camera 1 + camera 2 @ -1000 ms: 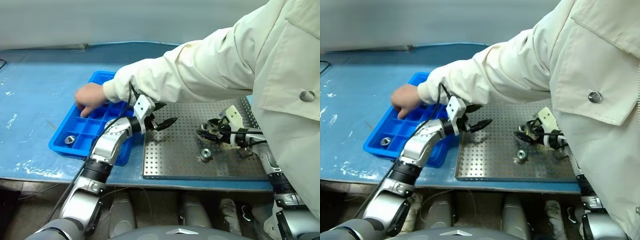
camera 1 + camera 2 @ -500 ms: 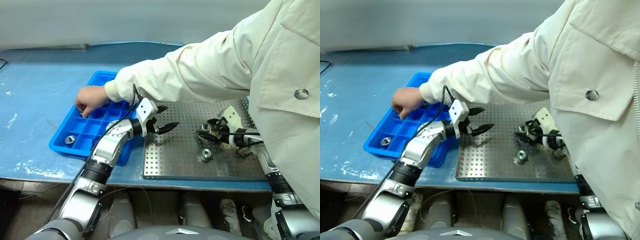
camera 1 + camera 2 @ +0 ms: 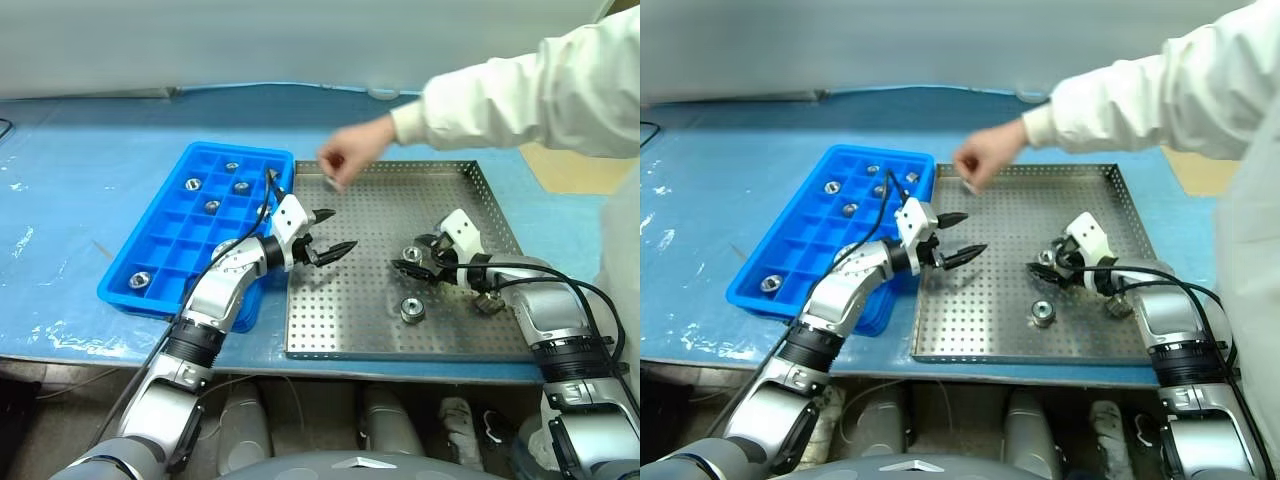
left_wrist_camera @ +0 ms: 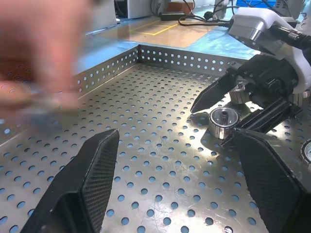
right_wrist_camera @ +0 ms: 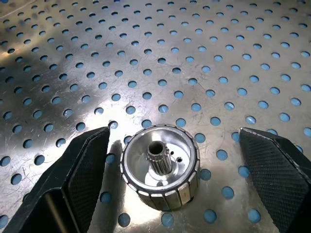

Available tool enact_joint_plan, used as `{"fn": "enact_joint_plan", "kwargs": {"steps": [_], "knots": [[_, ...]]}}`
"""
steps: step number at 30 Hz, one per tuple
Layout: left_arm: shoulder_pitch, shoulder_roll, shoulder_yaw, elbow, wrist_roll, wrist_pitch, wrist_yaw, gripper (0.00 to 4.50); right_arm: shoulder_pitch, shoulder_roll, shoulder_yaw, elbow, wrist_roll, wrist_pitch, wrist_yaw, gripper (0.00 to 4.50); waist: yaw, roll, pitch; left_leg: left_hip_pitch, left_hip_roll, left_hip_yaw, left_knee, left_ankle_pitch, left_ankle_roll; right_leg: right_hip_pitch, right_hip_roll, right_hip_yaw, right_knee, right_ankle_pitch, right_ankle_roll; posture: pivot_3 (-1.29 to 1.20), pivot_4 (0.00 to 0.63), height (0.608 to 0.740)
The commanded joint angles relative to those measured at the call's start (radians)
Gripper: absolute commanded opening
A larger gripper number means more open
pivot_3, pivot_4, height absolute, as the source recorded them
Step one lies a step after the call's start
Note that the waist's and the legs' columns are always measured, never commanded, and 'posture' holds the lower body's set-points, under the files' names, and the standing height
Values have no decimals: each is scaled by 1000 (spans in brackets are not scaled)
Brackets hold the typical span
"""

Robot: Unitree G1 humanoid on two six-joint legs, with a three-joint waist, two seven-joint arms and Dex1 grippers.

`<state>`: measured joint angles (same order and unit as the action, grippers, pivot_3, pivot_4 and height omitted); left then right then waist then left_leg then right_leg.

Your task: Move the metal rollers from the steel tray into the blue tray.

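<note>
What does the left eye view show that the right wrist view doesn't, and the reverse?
Left eye view: the blue tray with rollers in it, a person's hand over the steel tray, the open left gripper. Right wrist view: the splined bore of the roller, seen close. Shared: the steel tray's perforated floor and that roller between the fingers of the open right gripper.

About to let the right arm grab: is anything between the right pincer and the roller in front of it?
Nothing visible. The right pincer stands open with the metal roller upright on the steel tray between its fingers, bare perforated floor around it. A person's hand is over the tray's far side, apart from it.
</note>
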<state>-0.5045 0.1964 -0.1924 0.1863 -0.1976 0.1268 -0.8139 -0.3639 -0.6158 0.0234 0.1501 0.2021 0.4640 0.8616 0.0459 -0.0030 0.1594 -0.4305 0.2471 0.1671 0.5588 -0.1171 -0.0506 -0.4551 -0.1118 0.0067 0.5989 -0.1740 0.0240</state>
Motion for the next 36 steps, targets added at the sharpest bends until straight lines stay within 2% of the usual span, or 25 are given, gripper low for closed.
{"fn": "enact_joint_plan", "kwargs": {"steps": [1, 11, 17, 21, 26, 36], "knots": [[-15, 3, 16, -27, -11, -16, 0, 3943, -16, 2, 2, -1, 0, -20, 7, 4500, 0, 0, 0, 0, 0, 0, 0, 0, 0, 0, 0, 0, 0, 0, 0, -108, 150, 740], [-5, 15, 16, -40, -10, -19, -3, 3943, -46, 2, 1, 33, -1, -30, 11, 4500, 1, 0, 0, 0, 0, 0, 0, 0, 0, 0, 0, 0, 0, 0, 0, -70, 150, 740], [-5, 12, 30, -38, -25, -10, 2, 3943, -74, 51, -32, -18, 69, -17, 25, 4500, 1, 0, 0, 0, 0, 0, -1, 0, 0, 0, 0, 0, 0, 0, 0, -62, 150, 740], [-17, 33, 1, -15, -28, 12, -63, 3943, -79, 55, -42, -36, 90, -6, 28, 4500, 2, 0, 0, 0, 0, 0, -1, 0, 0, 0, 0, 0, 0, 0, 0, -76, 150, 740], [-140, 9, -28, 175, 17, -40, -112, 3943, -44, 40, -63, -98, 117, 16, 22, 4500, 12, 0, 0, 0, 0, 0, -1, 0, 0, 0, 0, 0, 0, 0, 0, -125, 150, 740], [-437, -140, -36, 725, 104, -244, -189, 3943, 77, 33, -151, -264, 164, 72, -70, 4500, -3, 0, 0, 0, -2, 2, 0, -1, 1, 0, -1, 3, -1, 0, -1, -259, 150, 740]]}}
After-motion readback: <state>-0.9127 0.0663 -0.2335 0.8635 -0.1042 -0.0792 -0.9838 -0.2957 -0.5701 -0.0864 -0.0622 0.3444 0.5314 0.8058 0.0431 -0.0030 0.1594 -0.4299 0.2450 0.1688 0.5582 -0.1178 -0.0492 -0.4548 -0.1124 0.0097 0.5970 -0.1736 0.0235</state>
